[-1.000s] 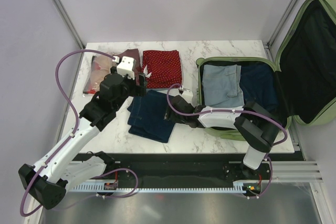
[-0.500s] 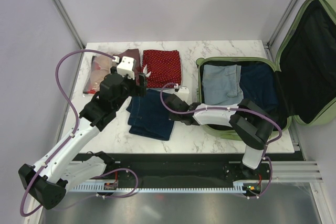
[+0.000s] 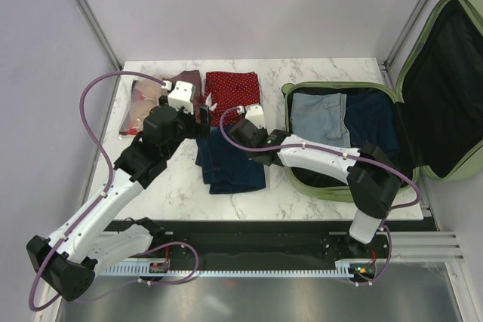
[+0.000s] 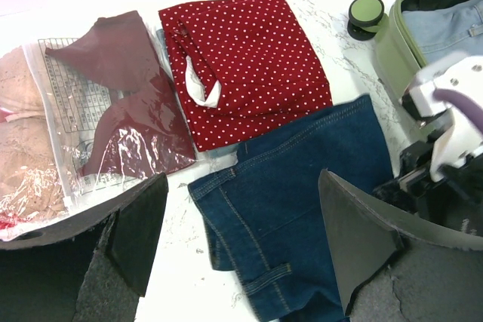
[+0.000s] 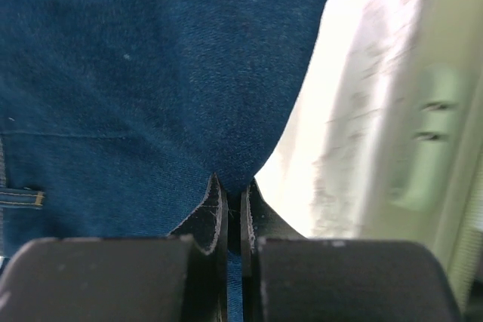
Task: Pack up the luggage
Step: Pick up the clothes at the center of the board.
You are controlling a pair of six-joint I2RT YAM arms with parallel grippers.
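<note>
Nearest the arms, on the white marble counter [image 3: 151,186], lies a folded pair of dark blue jeans [image 3: 230,164]. The right gripper [image 5: 232,190] is closed on the edge of them, with a fold of denim pinched flat between its fingers [image 5: 207,220]. From above, this gripper sits at the far right corner of the jeans, its arm reaching in from the right across the front of the luggage [image 3: 328,192]. The pinched edge is lifted off the counter.

Just left of it, the left gripper [image 4: 241,186] hangs over the far edge of the jeans, its jaws spread wide and holding nothing.

Beyond the jeans lies a folded red cloth with white dots [image 3: 232,90]. To its left is a maroon garment in a clear bag [image 4: 128,111], and further left a pinkish item in another bag [image 4: 26,148].

The luggage lies open on the right side of the counter. Its base is flat and its lid [image 3: 445,81] stands raised past the counter's right edge. Inside the base, light blue jeans [image 3: 317,122] lie beside a darker navy garment [image 3: 373,122]. One green-and-black wheel [image 4: 366,14] shows at its far left corner.
</note>
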